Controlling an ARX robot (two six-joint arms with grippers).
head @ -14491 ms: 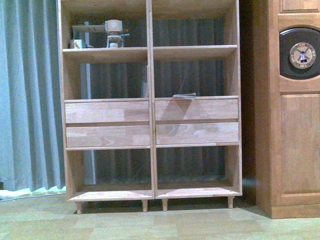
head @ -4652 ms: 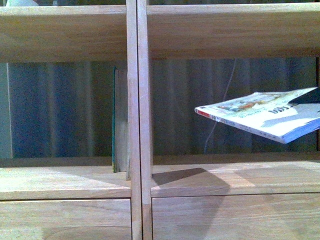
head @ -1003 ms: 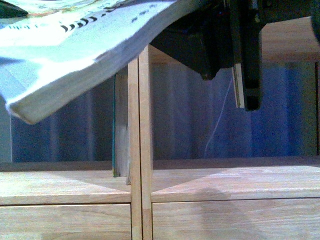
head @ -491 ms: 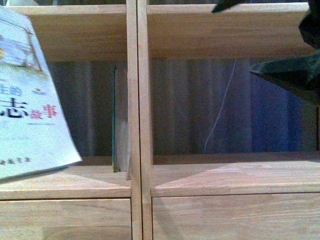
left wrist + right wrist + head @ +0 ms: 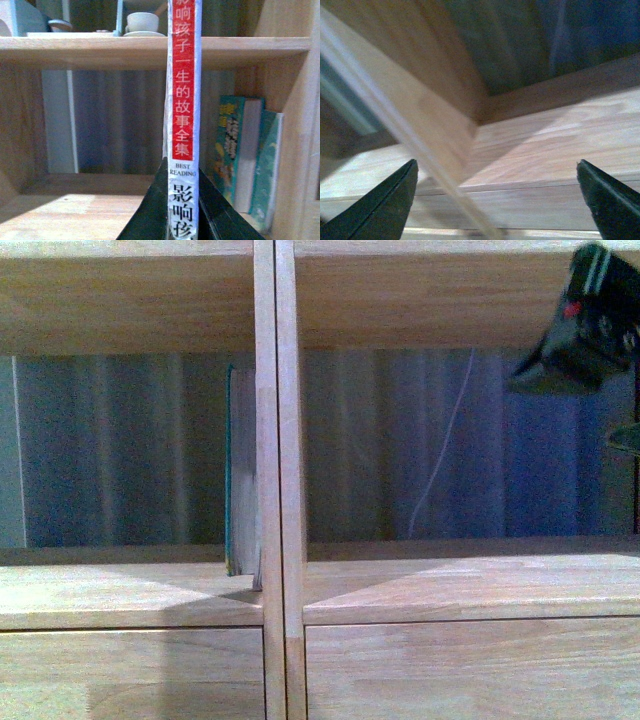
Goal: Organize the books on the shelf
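Note:
In the left wrist view the white paperback book (image 5: pixel 183 100) stands upright, red-topped spine facing the camera, in front of the shelf's (image 5: pixel 100 50) left compartment. My left gripper (image 5: pixel 183 200) is shut on its lower spine. Two teal books (image 5: pixel 240 150) stand against the divider beyond it. In the front view a slim teal book (image 5: pixel 240 470) stands against the shelf's centre divider (image 5: pixel 275 440); the white paperback and left gripper are out of that view. My right gripper (image 5: pixel 497 200) is open and empty over the right compartment's board (image 5: pixel 545 150). Part of the right arm (image 5: pixel 585 325) shows at the upper right.
A cup on a saucer (image 5: pixel 142 22) and other small items sit on the board above the left compartment. Drawer fronts (image 5: pixel 450 670) lie below the boards. A thin cable (image 5: pixel 440 450) hangs behind the open back, before the curtain.
The white paperback, at the left of the front view half a second ago, has left that view. The right arm has shifted down and to the right.

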